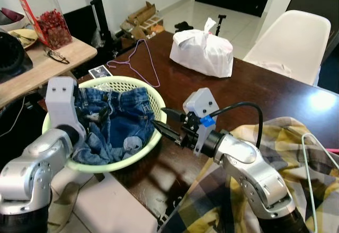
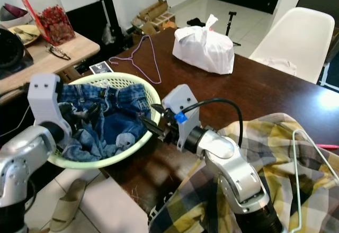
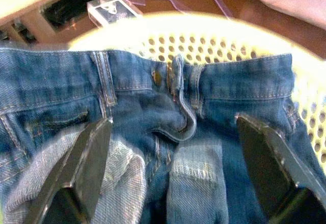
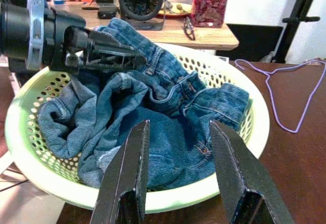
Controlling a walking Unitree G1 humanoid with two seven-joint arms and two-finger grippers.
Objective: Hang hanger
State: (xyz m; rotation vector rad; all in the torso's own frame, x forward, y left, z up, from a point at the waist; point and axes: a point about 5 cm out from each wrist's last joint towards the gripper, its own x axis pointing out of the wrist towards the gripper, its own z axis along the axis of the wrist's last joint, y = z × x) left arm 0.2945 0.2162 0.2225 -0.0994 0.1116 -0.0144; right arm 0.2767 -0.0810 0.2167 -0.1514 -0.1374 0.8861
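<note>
Thin purple wire hanger (image 1: 142, 58) lies flat on the dark brown wooden table (image 1: 275, 98), past the far rim of the pale green perforated plastic basket (image 1: 154, 101), near the white knotted plastic bag (image 1: 202, 52). Crumpled blue denim jeans (image 1: 116, 122) fill the basket. Left gripper (image 3: 178, 168) sits low over the jeans, fingers spread wide, nothing between them. Right gripper (image 4: 178, 183) hovers at the basket's near-right rim, fingers parted, empty, aimed at the denim. Yellow-and-grey plaid cloth (image 1: 254, 137) draped at right with a white wire hanger (image 1: 318, 159) on it. White moulded chair (image 1: 296, 37) beyond the table. Glass jar of red dried pieces (image 1: 43, 13) on the light wooden side table (image 1: 58, 58).
</note>
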